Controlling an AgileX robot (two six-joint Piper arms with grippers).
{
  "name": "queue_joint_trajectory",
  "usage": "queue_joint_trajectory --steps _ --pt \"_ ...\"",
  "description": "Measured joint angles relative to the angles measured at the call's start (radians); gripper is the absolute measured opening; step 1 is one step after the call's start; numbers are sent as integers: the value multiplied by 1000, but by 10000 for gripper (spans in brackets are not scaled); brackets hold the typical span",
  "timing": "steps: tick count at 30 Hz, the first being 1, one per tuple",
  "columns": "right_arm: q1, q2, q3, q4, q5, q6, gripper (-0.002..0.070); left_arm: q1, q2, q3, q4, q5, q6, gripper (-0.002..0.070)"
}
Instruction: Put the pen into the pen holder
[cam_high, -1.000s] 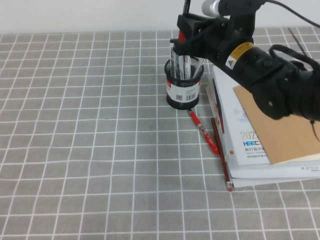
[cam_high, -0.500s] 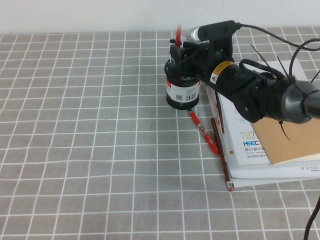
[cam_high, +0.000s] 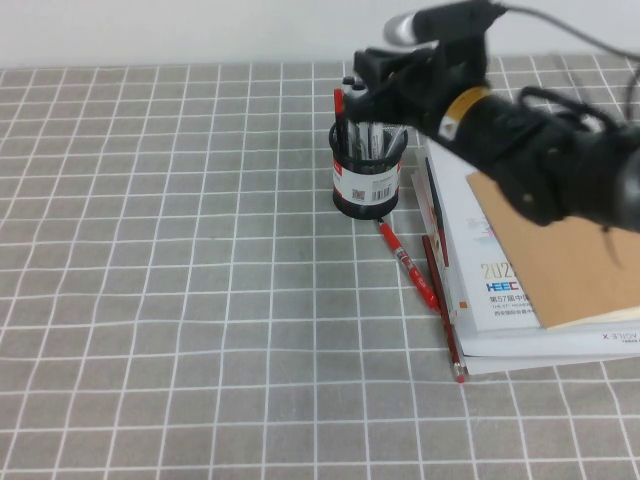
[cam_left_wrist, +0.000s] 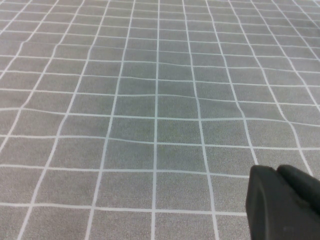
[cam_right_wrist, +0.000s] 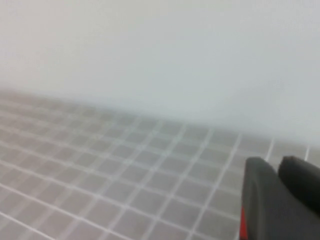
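High view: the round black wire-mesh pen holder (cam_high: 368, 178) stands on the grey checked bench (cam_high: 180, 300), pens inside, the red-capped black pen (cam_high: 340, 118) upright among them. The right pincer (cam_high: 362, 88) hovers just above, grip unclear.

Left wrist view: the left pincer (cam_left_wrist: 282, 202) hangs over bare bench, grip unclear.

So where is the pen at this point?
In the high view the pen stands upright in the pen holder at its left rim, right of centre near the table's far edge, with the right gripper just above it.
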Motion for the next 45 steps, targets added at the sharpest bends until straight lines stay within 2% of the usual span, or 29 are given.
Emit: queue_joint_trajectory --steps 4,14,22,31,38,45 --pt "0 -158 132 -26 -4 8 -5 0 0 0 0 0 0 -6" --pt "0 -608 511 -45 65 11 -12 0 0 0 0 0 0 -6" --pt "0 -818 727 -36 120 11 -12 0 0 0 0 0 0 -6" --pt "-9 -1077 954 98 230 11 -12 0 0 0 0 0 0 -6" --pt "-179 -1337 1114 110 385 11 -12 0 0 0 0 0 0 -6" --pt "-364 -1610 1281 74 414 11 -12 0 0 0 0 0 0 -6"
